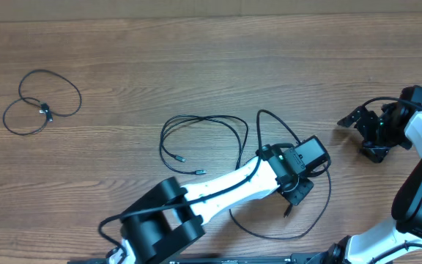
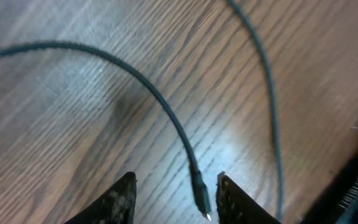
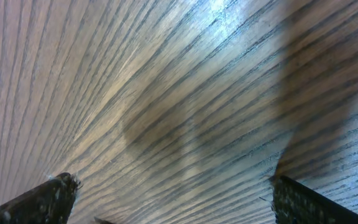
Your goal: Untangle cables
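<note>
Cables (image 1: 204, 117) number 3; 1 plug (image 2: 199, 190) lies below the parted left tool (image 2: 176, 183).

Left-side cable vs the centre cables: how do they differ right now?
Left-side cable lies in two small loops; centre cables sprawl in wide loops. Left-side cable lies clear of any gripper; centre cables reach the left gripper, a plug end below its open jaws. Both: thin, black, on the wood table.

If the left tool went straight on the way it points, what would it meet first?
Likely the cable's plug end, lying just ahead below the left tool's gap; beyond it, the wooden table. Depth is unclear.
</note>
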### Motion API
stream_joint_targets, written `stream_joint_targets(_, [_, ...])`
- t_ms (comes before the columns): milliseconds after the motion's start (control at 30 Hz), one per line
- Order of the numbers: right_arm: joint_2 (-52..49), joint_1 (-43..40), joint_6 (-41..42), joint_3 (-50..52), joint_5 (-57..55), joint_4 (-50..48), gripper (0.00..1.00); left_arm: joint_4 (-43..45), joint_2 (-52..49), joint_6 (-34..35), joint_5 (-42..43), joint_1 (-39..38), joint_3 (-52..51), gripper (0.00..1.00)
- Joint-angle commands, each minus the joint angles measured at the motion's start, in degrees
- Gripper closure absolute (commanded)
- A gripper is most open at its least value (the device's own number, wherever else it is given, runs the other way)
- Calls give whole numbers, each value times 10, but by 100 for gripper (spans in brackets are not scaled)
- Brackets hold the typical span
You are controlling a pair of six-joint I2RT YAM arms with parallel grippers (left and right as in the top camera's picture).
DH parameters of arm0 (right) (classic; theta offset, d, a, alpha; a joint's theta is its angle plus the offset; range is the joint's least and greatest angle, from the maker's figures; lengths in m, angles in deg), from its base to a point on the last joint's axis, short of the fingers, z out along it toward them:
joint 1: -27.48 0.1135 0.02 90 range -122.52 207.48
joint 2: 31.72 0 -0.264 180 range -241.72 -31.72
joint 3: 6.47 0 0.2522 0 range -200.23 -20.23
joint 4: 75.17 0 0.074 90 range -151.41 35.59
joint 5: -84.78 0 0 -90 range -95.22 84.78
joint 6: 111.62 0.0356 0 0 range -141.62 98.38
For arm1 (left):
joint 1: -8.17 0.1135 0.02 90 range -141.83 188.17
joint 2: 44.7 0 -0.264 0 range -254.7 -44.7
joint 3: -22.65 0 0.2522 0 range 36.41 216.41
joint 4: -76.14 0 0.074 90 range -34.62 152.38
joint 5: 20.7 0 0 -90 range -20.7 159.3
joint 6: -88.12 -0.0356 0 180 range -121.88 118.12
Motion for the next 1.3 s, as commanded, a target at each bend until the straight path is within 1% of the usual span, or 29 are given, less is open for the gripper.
stream_joint_targets(0, [-1,-1,-3,-14,-2,-2,0,4,-29,7,5,-6,10,59])
stream_joint_targets(133, [-1,-1,-3,-14,-2,-2,0,12,-39,7,-2,-6,10,59])
stream_joint_targets(200, [-1,-1,-2,-14,-2,-2,0,23,-39,8,-9,-6,10,63])
stream_joint_targets(233, [-1,-1,-3,-14,-2,-2,0,24,-39,11,-24,-6,10,65])
stream_joint_targets(300, [-1,-1,-2,-14,-2,-2,0,25,-39,31,-89,-6,10,67])
stream_joint_targets(333, [-1,-1,-3,-14,-2,-2,0,26,-39,43,-127,-5,10,63])
stream_joint_targets(400, [-1,-1,-3,-14,-2,-2,0,33,-39,57,-172,-2,10,42])
stream_joint_targets(467, [-1,-1,-3,-14,-2,-2,0,44,-39,57,-181,3,10,40])
stream_joint_targets(500, [-1,-1,-3,-14,-2,-2,0,49,-39,64,-181,5,10,32])
stream_joint_targets(533, [-1,-1,-3,-14,-2,-2,0,52,-39,85,-181,9,10,24])
stream_joint_targets(567, [-1,-1,-3,-14,-2,-2,0,53,-39,110,-181,13,10,20])
stream_joint_targets(633, [-1,-1,-2,-14,-2,-2,0,58,-39,178,-179,22,10,1])
stream_joint_targets(700, [-1,-1,-3,-14,-2,-2,0,73,-39,223,-174,28,10,0])
stream_joint_targets(767, [-1,-1,-2,-14,-2,-2,0,87,-39,234,-160,32,10,2])
stream_joint_targets(800, [-1,-1,-2,-14,-2,-2,0,92,-39,235,-161,33,10,22])
stream_joint_targets(833, [-1,-1,-3,-14,-2,-2,0,97,-39,237,-161,34,10,37])
stream_joint_targets(867, [-1,-1,-3,-14,-2,-2,0,101,-39,248,-161,34,10,44])
stream_joint_targets(900, [-1,-1,-2,-14,-2,-2,0,103,-39,264,-162,34,10,47])
stream_joint_targets(1000, [-1,-1,-3,-14,-2,-2,0,105,-42,338,-164,34,10,46])
stream_joint_targets(1100, [-1,-1,-2,-14,-2,-2,0,111,-54,382,-176,34,10,49])
stream_joint_targets(1167, [-1,-1,-2,-14,-2,-2,0,110,-64,405,-177,34,10,48])
stream_joint_targets(1267, [-1,-1,-2,-14,-2,-2,0,109,-73,413,-176,34,10,42])
